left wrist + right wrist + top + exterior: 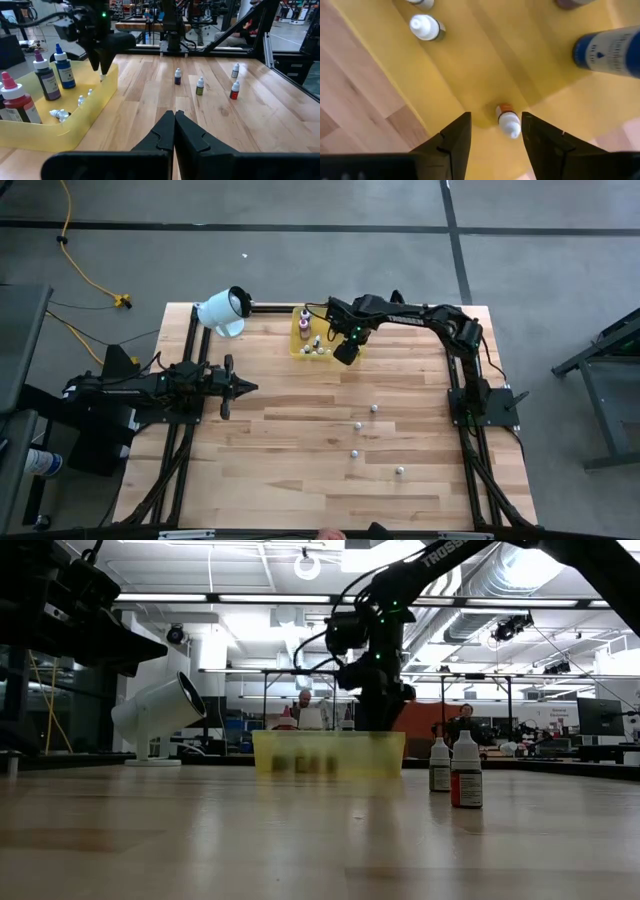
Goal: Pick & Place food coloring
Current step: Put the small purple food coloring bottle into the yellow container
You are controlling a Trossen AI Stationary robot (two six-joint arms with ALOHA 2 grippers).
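The yellow tray [312,346] sits near the table's far edge. In it stand tall red [15,100], purple [45,75] and blue [62,67] bottles, and small droppers [60,115] lie on its floor. My right gripper [496,117] is open, pointing down over the tray's right side [343,352]. A small white dropper with an orange band [508,121] lies on the tray floor between its fingers, apart from both. Several more droppers [357,424] stand upright on the wood right of centre. My left gripper [174,120] is shut and waits at the left [245,388].
A big white cylinder [225,310] lies tilted at the far edge, left of the tray. The loose droppers [200,86] stand spread between the table's centre and its near right. People and benches show in the room beyond the table in the low view.
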